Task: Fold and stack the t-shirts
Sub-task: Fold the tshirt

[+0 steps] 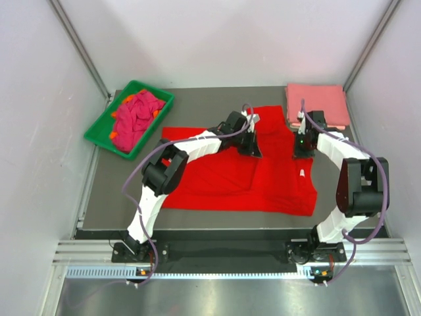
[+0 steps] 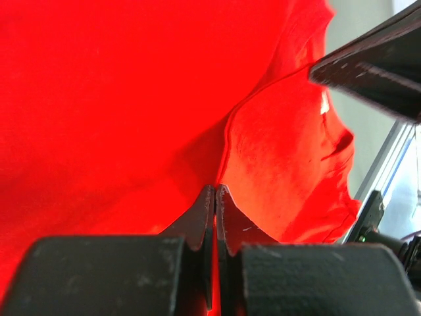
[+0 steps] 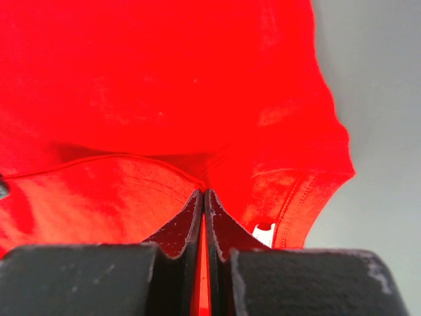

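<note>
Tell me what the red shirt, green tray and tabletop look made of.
Red shirt: soft knit cloth, likely cotton, matte; it creases and has stitched hems. Green tray: rigid plastic, it seems, smooth with a moulded rim. Tabletop: matte dark grey sheet; material unclear.

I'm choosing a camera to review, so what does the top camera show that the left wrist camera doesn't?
Only the top view: the green tray holding crumpled shirts, and the folded pink stack at the far right. Only the left wrist view: close up, the left gripper with its jaws shut on a fold of red fabric. Both: the red t-shirt.
</note>
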Motion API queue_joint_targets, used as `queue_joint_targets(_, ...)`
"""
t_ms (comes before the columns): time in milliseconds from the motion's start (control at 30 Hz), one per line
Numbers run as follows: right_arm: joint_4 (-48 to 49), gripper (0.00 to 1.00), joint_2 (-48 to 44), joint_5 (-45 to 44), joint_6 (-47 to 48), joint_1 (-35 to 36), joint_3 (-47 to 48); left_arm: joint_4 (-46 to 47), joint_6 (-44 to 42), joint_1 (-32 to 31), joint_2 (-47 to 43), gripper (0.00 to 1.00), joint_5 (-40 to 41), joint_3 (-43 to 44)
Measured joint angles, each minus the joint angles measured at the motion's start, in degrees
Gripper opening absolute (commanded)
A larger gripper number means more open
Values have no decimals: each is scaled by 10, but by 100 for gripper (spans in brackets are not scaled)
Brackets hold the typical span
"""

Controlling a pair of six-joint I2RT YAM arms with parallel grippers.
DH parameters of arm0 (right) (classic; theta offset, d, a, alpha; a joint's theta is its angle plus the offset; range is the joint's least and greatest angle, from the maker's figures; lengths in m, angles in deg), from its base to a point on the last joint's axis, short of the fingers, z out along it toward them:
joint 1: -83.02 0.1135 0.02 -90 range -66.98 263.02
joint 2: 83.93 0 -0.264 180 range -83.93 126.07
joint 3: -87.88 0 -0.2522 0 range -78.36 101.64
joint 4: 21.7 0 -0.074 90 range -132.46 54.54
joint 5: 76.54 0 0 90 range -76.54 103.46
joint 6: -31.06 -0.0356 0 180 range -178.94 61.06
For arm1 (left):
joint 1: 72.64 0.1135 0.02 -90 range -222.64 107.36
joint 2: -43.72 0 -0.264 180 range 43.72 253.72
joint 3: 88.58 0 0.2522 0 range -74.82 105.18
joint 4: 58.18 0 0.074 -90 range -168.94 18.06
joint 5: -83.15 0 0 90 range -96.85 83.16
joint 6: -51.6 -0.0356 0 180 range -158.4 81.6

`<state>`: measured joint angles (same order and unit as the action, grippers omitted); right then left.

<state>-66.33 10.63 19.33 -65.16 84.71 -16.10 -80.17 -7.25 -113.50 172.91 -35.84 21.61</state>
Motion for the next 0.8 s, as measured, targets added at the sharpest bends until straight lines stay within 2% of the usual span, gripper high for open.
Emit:
queue_joint_targets(767, 61, 0, -25, -112, -38, 0, 0, 2, 0, 0, 63, 0, 47, 76)
queue_joint_targets(800, 62, 0, -24, -111, -37, 0, 1, 0, -1, 0, 63, 2, 50, 78)
